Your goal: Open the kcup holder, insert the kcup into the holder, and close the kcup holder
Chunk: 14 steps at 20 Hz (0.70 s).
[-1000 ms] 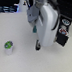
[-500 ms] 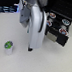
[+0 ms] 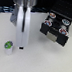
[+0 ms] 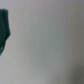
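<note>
In the exterior view, the kcup (image 3: 8,46) is seen standing on the pale table (image 3: 35,64) at the lower left of the frame, its green and blue top facing up. The gripper (image 3: 21,46) hangs just beside it, toward the frame's centre, so the pod lies a short way to the exterior view's left of the fingertips and at about the same height in the picture. The kcup holder (image 3: 56,28) sits well apart at the upper right, its tray of round slots drawn out and already open. Whether the fingers are spread or closed cannot be told; nothing is seen held. The wrist view shows only blurred table and a dark shape (image 4: 4,29).
</note>
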Tool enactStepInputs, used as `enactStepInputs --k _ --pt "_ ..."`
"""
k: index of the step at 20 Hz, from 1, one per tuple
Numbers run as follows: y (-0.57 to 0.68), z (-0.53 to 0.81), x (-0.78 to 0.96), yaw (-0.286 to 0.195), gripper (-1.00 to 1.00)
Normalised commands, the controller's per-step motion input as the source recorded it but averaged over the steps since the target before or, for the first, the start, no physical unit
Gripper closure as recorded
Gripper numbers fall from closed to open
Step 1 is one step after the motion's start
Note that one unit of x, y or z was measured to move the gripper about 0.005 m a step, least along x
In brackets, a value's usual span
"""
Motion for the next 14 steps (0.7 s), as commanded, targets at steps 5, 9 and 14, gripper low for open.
enactStepInputs --k 5,9,14 --pt "-0.55 -0.2 -0.22 -0.254 -1.0" --pt "-0.56 -0.28 -0.13 -0.258 -1.0" --pt "-0.54 -0.34 0.0 -0.266 -1.0"
